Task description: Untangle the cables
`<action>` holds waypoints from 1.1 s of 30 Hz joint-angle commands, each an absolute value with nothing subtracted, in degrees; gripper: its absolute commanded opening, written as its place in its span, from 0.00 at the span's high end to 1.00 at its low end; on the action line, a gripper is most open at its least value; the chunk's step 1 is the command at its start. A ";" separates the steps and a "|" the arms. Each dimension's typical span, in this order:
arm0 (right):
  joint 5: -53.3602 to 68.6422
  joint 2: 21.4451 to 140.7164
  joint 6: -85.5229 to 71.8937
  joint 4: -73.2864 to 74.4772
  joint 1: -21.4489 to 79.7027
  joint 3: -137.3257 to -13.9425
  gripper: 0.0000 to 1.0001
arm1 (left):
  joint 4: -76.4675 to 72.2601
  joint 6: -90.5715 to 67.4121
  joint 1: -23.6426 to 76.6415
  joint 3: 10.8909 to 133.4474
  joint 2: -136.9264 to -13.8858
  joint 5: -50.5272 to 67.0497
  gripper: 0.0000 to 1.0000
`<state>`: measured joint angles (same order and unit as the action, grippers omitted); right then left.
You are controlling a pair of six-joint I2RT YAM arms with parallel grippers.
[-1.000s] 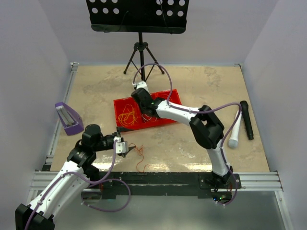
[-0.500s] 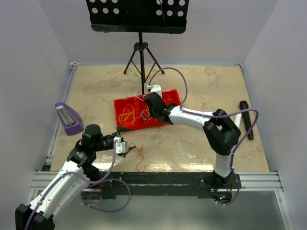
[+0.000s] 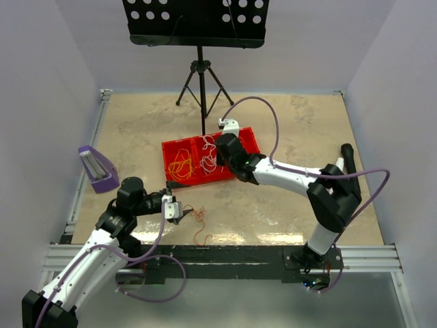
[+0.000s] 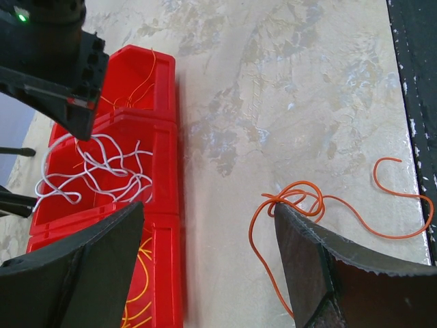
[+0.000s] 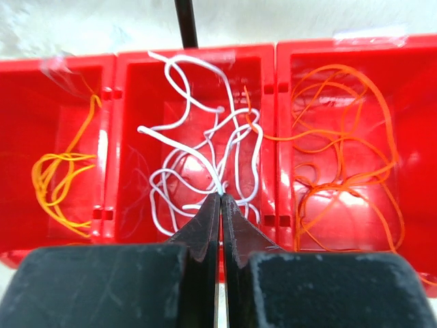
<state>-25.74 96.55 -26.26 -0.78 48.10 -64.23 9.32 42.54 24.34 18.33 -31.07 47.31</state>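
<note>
A red three-compartment tray (image 3: pixel 194 180) holds sorted cables: yellow ones (image 5: pixel 58 181) in one end bin, white ones (image 5: pixel 198 143) in the middle, orange ones (image 5: pixel 341 157) in the other end. My right gripper (image 5: pixel 220 196) hangs over the middle bin, shut, with a white strand pinched at its tips; in the top view this right gripper (image 3: pixel 218 150) is above the tray. A loose tangle of orange cables (image 4: pixel 304 201) lies on the table near the front edge. My left gripper (image 4: pixel 208 207) hovers open above the table, its right finger (image 4: pixel 321 266) beside that tangle, holding nothing.
A purple metronome (image 3: pixel 95 167) stands at the left. A music stand (image 3: pixel 199 68) on a tripod is behind the tray. A black microphone (image 3: pixel 351 171) lies at the right beside the right arm's elbow. The table's dark front rail (image 4: pixel 416 102) runs close to the orange tangle.
My right arm has shifted a little rightward and up over the middle bin, its elbow moving right. The left arm and the orange tangle have stayed put.
</note>
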 commanded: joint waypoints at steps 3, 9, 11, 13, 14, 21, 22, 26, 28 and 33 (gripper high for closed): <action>-24.96 98.62 -28.04 -0.09 48.52 -66.71 1.00 | 8.79 42.01 23.47 20.13 -31.03 49.13 0.18; -23.82 101.07 -27.25 -0.09 48.60 -67.84 1.00 | 7.74 41.57 23.47 19.42 -30.76 49.48 0.18; -23.21 103.26 -26.81 1.13 48.52 -70.56 1.00 | 7.74 41.31 23.38 19.51 -30.59 49.40 0.18; -22.33 105.81 -26.37 1.41 48.52 -73.72 1.00 | 8.08 41.31 23.38 19.77 -30.50 49.31 0.18; -21.80 107.13 -26.19 1.58 48.60 -75.57 1.00 | 8.35 41.40 23.38 19.86 -30.59 49.13 0.18; -19.69 110.84 -25.49 4.83 48.60 -83.41 0.59 | 11.16 43.33 23.38 20.66 -30.59 48.25 0.19; -19.95 109.96 -25.23 5.10 48.60 -83.41 0.58 | 11.08 43.59 23.38 20.48 -30.59 48.34 0.19; -20.30 106.35 -24.87 8.60 48.08 -83.84 0.51 | 9.94 43.42 23.38 19.78 -30.67 48.87 0.19; -19.69 105.04 -24.87 10.19 47.73 -83.85 0.46 | 9.23 42.98 23.38 19.60 -30.76 49.04 0.19; -18.28 100.21 -25.92 11.25 46.15 -79.99 0.44 | 9.49 43.07 23.38 20.56 -31.20 48.52 0.19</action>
<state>-19.68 105.56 -25.47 9.89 47.79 -80.99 11.05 42.65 23.79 18.44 -30.92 47.40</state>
